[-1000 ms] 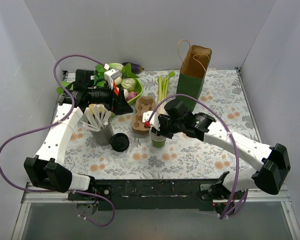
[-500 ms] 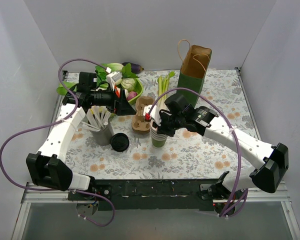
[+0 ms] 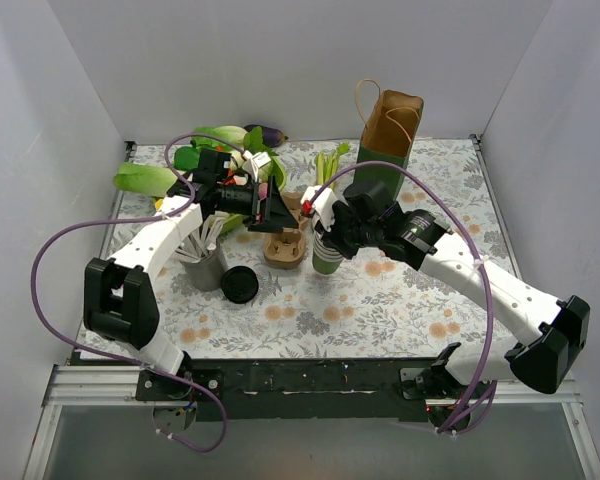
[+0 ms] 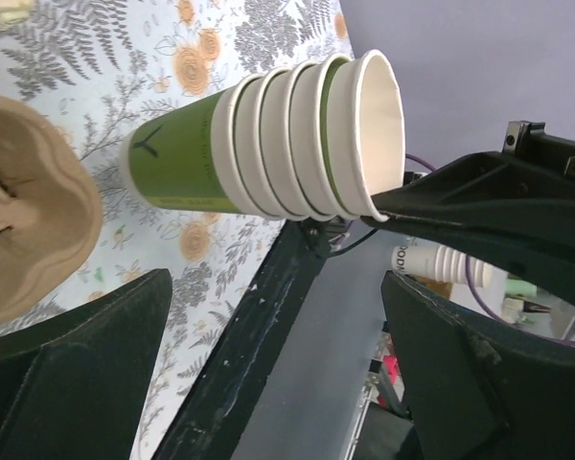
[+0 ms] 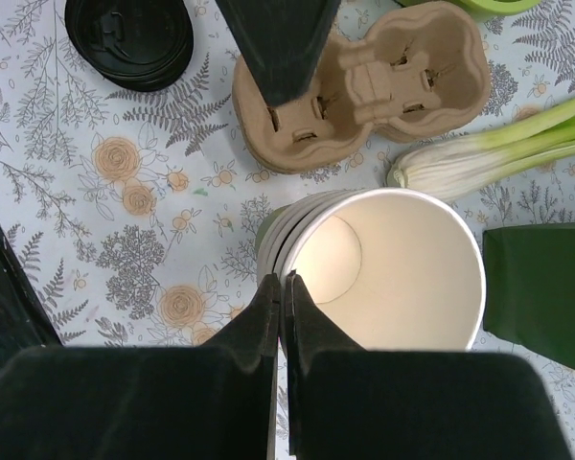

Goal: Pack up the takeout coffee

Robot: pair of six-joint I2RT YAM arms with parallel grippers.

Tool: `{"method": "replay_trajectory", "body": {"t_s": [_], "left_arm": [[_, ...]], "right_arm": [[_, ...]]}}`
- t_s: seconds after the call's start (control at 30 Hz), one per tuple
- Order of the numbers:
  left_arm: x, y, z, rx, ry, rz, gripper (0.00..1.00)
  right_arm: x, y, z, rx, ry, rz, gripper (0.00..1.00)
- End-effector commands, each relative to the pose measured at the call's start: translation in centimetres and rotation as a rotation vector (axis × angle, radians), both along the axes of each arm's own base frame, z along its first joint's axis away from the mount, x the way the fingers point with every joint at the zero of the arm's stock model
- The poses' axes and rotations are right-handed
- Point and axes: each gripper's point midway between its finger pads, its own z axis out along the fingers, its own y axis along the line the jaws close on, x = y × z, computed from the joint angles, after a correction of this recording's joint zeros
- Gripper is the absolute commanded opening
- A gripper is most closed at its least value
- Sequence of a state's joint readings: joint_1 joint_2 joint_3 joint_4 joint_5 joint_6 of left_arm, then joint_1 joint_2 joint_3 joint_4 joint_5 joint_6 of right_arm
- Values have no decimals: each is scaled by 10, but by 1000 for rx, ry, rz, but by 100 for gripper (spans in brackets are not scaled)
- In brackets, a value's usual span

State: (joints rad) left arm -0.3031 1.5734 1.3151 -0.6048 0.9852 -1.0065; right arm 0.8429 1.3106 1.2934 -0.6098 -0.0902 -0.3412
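I see a floral-print tablecloth (image 3: 380, 300) inside plain pale walls (image 3: 280, 70). I count one stack of five nested green paper cups (image 4: 182, 168), one round black plastic lid (image 3: 239, 285), one brown pulp carrier (image 3: 283, 250) and one brown-and-green paper bag (image 3: 388, 125). My right gripper (image 5: 280, 287) is pinched tight on the rim of the top dark green paper cup (image 5: 393, 268), which sits in that stack just beside the carrier. My left gripper (image 3: 278, 212) is spread wide, holding nothing.

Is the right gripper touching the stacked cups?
Touching. The right wrist view shows the right gripper closed over the top rim of the stacked cups.
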Motion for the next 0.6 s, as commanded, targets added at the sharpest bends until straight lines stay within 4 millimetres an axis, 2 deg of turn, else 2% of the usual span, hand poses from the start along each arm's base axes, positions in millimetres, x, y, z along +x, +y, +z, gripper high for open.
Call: {"method": "replay_trajectory", "body": {"t_s": [0.0,0.2,0.23,0.5,0.57], "left_arm": [[2,-19,13,-67,30,-27,91],[14,-27,3,-58,59,-28,89],[14,-27,-2,-57,73,-30,89],[14,-42,-5,-63,66,-63,89],[17,-41,-3,-54,54,-46,88]], "right_arm": [[11,6,27,94,-45,-34,1],[10,5,28,99,-44,-34,1],[10,5,28,98,-44,-32,1],[10,9,26,96,-37,-8,1],[15,9,44,104,-69,-15,1]]}}
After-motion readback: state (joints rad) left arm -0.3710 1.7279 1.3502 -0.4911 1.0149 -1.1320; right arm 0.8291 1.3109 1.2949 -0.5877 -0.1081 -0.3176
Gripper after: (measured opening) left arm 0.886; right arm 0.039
